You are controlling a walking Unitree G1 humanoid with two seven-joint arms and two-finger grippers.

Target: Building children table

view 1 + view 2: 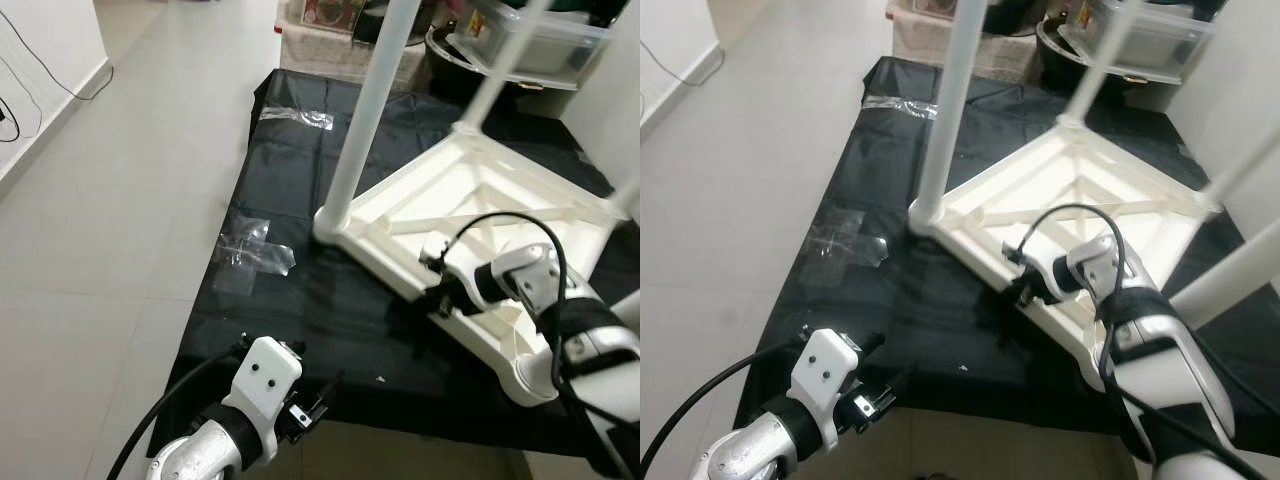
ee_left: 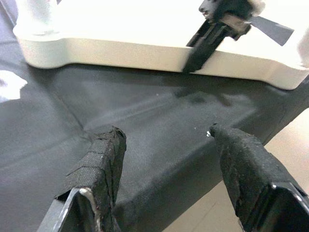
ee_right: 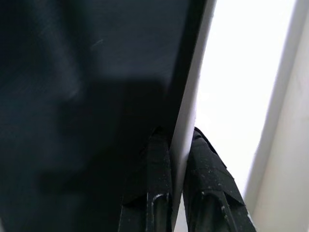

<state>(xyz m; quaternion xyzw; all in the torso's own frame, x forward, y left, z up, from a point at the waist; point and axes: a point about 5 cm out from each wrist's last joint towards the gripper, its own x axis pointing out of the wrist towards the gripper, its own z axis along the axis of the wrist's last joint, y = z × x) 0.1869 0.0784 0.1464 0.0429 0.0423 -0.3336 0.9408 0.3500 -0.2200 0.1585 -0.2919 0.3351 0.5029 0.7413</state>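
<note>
A black cloth covers a work table; on it the white table lies upside down, legs pointing up. The right gripper is clamped on its near rim. The left gripper, near and left, is down at the cloth with fingers apart.
</note>
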